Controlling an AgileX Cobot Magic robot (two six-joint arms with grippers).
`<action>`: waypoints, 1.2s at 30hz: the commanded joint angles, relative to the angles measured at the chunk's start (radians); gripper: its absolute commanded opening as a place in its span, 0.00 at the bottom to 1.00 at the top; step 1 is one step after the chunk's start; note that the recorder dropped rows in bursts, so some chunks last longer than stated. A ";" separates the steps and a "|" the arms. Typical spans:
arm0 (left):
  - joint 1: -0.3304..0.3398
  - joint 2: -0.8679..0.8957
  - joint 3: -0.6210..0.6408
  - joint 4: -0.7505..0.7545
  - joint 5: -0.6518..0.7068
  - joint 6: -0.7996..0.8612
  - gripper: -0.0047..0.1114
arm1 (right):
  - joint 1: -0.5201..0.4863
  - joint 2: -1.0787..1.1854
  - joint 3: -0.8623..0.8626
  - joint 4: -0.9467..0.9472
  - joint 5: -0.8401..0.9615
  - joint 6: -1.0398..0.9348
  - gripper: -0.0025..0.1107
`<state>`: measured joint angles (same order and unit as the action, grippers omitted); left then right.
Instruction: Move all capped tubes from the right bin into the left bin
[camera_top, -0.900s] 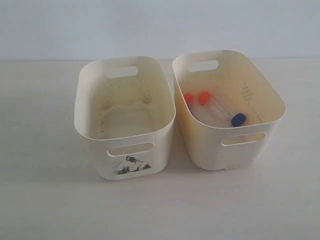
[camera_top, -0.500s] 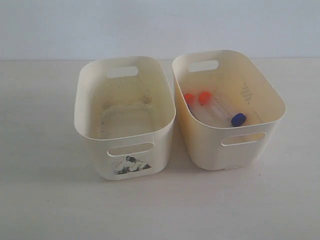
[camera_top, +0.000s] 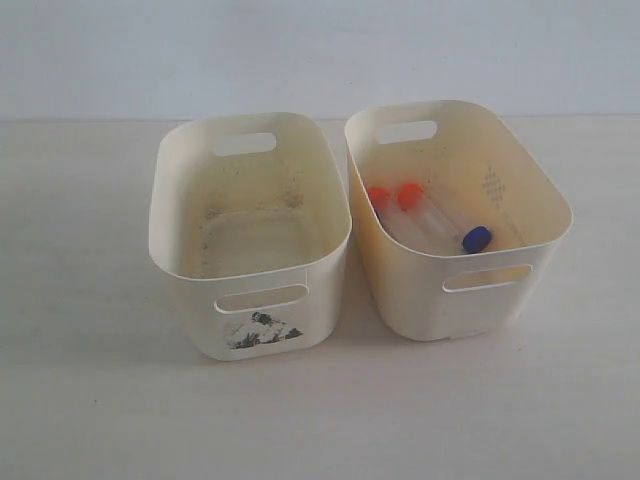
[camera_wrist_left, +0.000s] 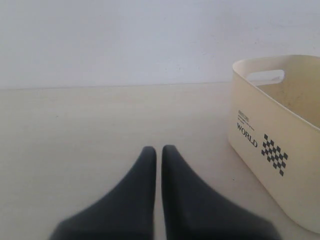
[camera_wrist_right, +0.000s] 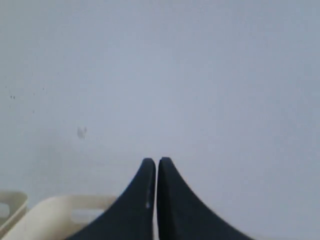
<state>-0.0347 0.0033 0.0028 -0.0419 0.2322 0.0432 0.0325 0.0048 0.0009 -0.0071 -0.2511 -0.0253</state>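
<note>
Pale wall runs behind a whitish desk (camera_top: 90, 400) on which two tubs stand side by side, nearly touching. Seen from the exterior camera, the left bin (camera_top: 165, 215) sits at 9 o'clock of the right bin (camera_top: 560, 215). The left bin has a torn black-and-white sticker (camera_top: 260, 330) under its near handle slot, and nothing shows on its floor.

The capped tubes (camera_top: 430, 215) lie on the floor of the right bin. Two orange-red caps (camera_top: 410, 194) point toward 10 o'clock and one dark blue cap (camera_top: 477, 239) lies toward 5 o'clock. A fourth tube cannot be made out. A dotted diamond mark (camera_top: 491, 185) shows on that bin's inner wall at about 2 o'clock.

Neither arm appears in the exterior view. The left tool (camera_wrist_left: 156, 148) hangs over bare desk with its jaws pressed almost together, only a thin slit between them. It grips nothing and touches nothing, and a printed tub wall (camera_wrist_left: 270, 150) stands well apart from it. The right tool (camera_wrist_right: 156, 160) faces the wall with its jaws closed tip to tip and nothing between them. Cream tub rims (camera_wrist_right: 60, 210) sit low to its left, untouched.
</note>
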 joint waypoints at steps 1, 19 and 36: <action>0.001 -0.003 -0.003 0.002 -0.007 -0.008 0.08 | -0.003 -0.005 -0.001 0.007 -0.324 -0.038 0.03; 0.001 -0.003 -0.003 0.002 -0.007 -0.008 0.08 | -0.003 0.808 -1.016 0.091 1.034 -0.272 0.03; 0.001 -0.003 -0.003 0.002 -0.007 -0.008 0.08 | -0.002 1.133 -1.033 0.386 0.692 -0.222 0.03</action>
<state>-0.0347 0.0033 0.0028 -0.0419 0.2322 0.0432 0.0325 1.0759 -1.0130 0.2952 0.4733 -0.2511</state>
